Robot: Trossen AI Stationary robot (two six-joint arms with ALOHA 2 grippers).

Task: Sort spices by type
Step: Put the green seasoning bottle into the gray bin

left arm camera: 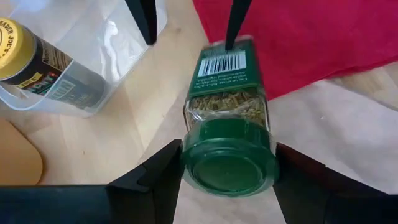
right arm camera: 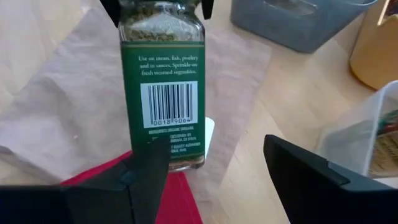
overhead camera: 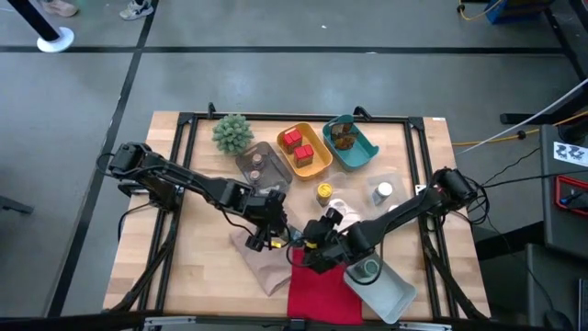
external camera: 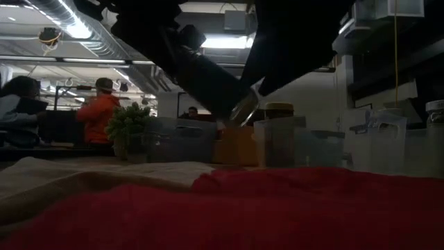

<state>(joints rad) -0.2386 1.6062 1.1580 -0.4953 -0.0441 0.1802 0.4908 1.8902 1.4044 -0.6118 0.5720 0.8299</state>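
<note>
A green-capped jar (left arm camera: 227,93) with a green barcode label and dried herbs inside hangs over the beige cloth (overhead camera: 262,265) near the table's front middle. My left gripper (left arm camera: 227,168) is shut on it and shows in the high view (overhead camera: 269,232). My right gripper (right arm camera: 217,168) faces it from the other end (overhead camera: 317,241) and is open. One of its fingers is at the jar's base and the other stands well off to the side. In the low view the jar (external camera: 243,107) is tilted and off the table. My left gripper pinches the jar's green cap (left arm camera: 229,163) between its two fingers, one on each side. The jar is lifted clear and tilted, its base end pointing away toward the right gripper. My right gripper has one finger (right arm camera: 144,177) beside the jar's base (right arm camera: 180,158). I cannot tell whether it touches.
A red cloth (overhead camera: 317,290) lies at the near edge. A clear tray (overhead camera: 381,287) there holds another green-capped jar. Further back are an orange tray with red tins (overhead camera: 303,150), a teal tray (overhead camera: 354,142), a clear tray (overhead camera: 259,165), a spiky plant (overhead camera: 232,133), and yellow-capped (overhead camera: 324,191) and white-capped jars (overhead camera: 383,191).
</note>
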